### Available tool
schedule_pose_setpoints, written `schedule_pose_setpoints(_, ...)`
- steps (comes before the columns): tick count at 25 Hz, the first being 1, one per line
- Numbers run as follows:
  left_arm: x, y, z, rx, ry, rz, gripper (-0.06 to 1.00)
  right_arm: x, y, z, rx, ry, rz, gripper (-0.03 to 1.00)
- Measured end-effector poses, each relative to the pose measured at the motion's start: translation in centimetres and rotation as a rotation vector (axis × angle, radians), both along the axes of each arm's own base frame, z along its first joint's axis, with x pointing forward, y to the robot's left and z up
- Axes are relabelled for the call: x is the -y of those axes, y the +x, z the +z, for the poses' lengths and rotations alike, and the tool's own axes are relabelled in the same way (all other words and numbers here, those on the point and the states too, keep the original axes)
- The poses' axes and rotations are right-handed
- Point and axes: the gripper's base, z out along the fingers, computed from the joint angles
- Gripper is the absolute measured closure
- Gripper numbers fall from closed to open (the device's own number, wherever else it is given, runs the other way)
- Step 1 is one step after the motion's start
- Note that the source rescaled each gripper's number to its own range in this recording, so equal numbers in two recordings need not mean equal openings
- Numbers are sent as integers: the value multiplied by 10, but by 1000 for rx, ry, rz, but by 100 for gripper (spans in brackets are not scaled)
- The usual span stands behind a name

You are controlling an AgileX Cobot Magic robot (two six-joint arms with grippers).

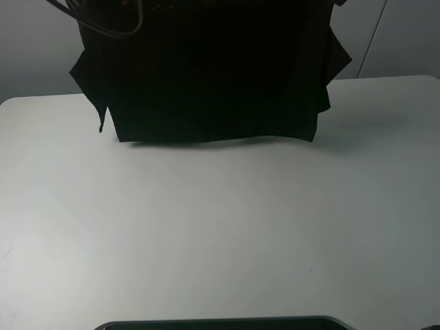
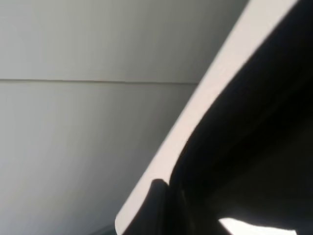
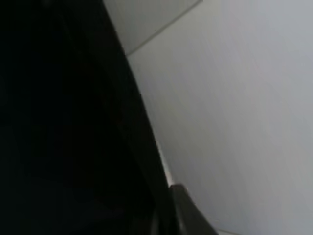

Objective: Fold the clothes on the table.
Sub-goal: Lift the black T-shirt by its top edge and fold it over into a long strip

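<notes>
Black cable crosses hanging T-shirt over table.

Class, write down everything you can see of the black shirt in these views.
The shirt is black, soft-looking cloth, hanging spread wide above the far side of the white table. Both short sleeves jut out sideways. Its slightly wavy hem hangs right at the tabletop, casting a shadow; whether it touches cannot be told. Its top runs out of frame, so what holds it is unseen there. A dark cable crosses its upper left corner.
</notes>
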Motion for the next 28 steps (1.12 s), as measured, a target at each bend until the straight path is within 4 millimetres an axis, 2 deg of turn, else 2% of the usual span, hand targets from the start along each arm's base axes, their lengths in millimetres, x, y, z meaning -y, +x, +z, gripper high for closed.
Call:
schedule_pose_setpoints(4, 2, 0, 1, -3, -62, 1, 94, 2, 2, 2, 36, -13, -19, 97)
schedule_pose_setpoints(7, 4, -14, -9, -188, -22, -42, 94, 0, -7, -6, -99, 24, -27, 97)
schedule_pose_setpoints(10, 7, -32, -26, -398, -17, -106, 94, -6, -29, -32, -380, 85, -13, 97)
schedule_pose_setpoints(12, 10, -44, -42, -507, -57, -125, 94, -9, -45, -61, -567, 119, -9, 97)
schedule_pose_setpoints(14, 10, -57, -62, -610, -86, -123, 94, -9, -62, -95, -731, 128, -18, 97)
schedule_pose_setpoints(16, 6, -74, -90, -731, -80, -114, 94, -5, -82, -129, -869, 102, -34, 97)
schedule_pose_setpoints(18, -1, -94, -117, -846, -59, -95, 94, -1, -101, -152, -976, 79, -46, 97)
schedule_pose_setpoints(20, -12, -119, -142, -960, -28, -79, 94, 1, -118, -166, -1075, 83, -55, 97)
schedule_pose_setpoints(23, -25, -146, -157, -1049, 14, -87, 94, 0, -132, -175, -1154, 123, -70, 97)
schedule_pose_setpoints(26, -28, -157, -154, -1055, 2, -115, 94, -1, -133, -176, -1157, 138, -65, 97)
schedule_pose_setpoints(28, -28, -157, -149, -1028, -7, -134, 94, -2, -126, -179, -1072, 148, -73, 97)
